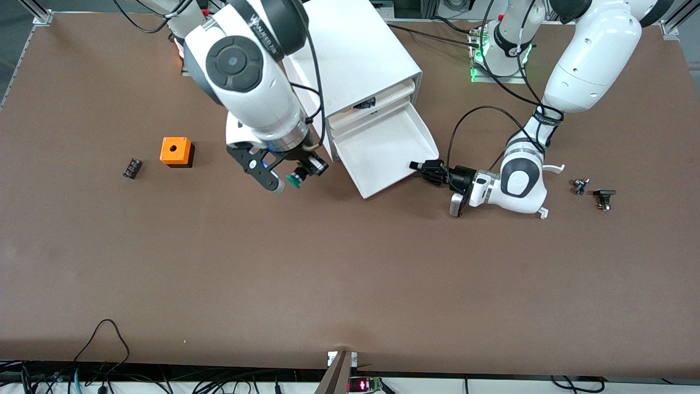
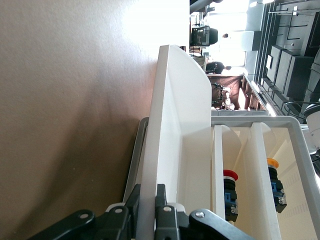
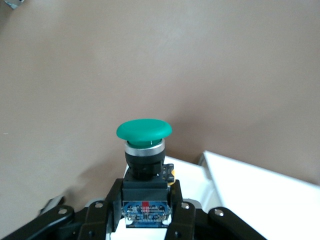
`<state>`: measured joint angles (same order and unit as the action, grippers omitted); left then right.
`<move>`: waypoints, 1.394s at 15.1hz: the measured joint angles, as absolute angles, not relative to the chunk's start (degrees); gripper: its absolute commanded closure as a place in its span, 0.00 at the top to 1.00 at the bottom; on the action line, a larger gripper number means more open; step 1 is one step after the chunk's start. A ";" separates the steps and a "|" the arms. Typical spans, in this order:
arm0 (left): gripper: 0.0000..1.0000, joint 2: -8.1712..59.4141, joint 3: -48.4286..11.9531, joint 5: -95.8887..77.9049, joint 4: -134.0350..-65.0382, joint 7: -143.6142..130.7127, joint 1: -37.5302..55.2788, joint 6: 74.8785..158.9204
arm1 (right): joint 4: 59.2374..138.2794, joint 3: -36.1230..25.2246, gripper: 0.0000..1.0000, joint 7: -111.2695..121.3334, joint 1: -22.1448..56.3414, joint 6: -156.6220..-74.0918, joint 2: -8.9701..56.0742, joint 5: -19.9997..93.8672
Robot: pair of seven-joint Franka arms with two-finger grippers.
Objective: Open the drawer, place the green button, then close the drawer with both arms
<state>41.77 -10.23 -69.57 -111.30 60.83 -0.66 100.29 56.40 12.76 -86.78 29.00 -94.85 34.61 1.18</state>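
The drawer (image 1: 383, 150) is pulled out of the white cabinet (image 1: 355, 54) and slopes down toward the front camera, its flat front at the nearer end. Its tray looks bare inside in the front view.

The left gripper (image 1: 424, 168) is low at the corner of the drawer front that lies toward the left arm's end of the worktop (image 1: 350, 273). In the left wrist view its two fingers (image 2: 161, 200) stand on either side of the thin white front panel (image 2: 172, 130) and are closed on it, so the left gripper (image 2: 147, 212) has hold of the drawer. The same view shows a red-capped button (image 2: 230, 192) and an orange-capped button (image 2: 274, 187) inside the cabinet, in other compartments.

The right gripper (image 1: 292, 175) hangs over the worktop just beside the drawer, on the side toward the right arm's end. It is closed on the button (image 1: 297, 178). In the right wrist view the black body of the button (image 3: 144, 170) sits between the fingers (image 3: 182, 210), with the round green cap pointing away from the gripper (image 3: 144, 207). The button is in the air, not yet over the tray.

An orange cube (image 1: 176, 151) with a round hole and a small black component (image 1: 132, 168) lie on the worktop toward the right arm's end. Two small dark parts (image 1: 593, 192) lie toward the left arm's end.
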 measured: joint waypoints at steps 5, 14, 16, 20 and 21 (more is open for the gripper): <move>1.00 41.79 -9.76 -69.55 -110.81 59.27 -0.81 100.44 | 56.57 16.73 0.00 -102.39 31.06 -104.83 37.01 1.18; 1.00 30.50 -9.72 -52.77 -105.89 34.45 -1.64 98.93 | 59.23 16.78 0.00 -113.99 38.76 -118.83 47.17 -1.27; 1.00 26.50 -9.72 -44.57 -102.86 25.98 -1.64 95.23 | 59.78 16.78 0.00 -115.01 39.91 -120.30 49.09 -2.05; 1.00 23.57 -10.00 -28.04 -92.27 12.98 -1.62 85.29 | 61.31 16.77 0.00 -117.95 41.42 -123.51 51.88 -4.88; 1.00 23.50 -10.31 -24.28 -89.65 10.15 -1.51 83.25 | 61.99 16.76 0.00 -118.73 41.53 -124.88 52.31 -5.01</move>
<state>23.50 -10.31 -24.28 -89.65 10.15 -1.51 83.25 61.99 16.76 -118.73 41.53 -124.88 52.31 -5.01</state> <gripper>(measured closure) 0.000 0.595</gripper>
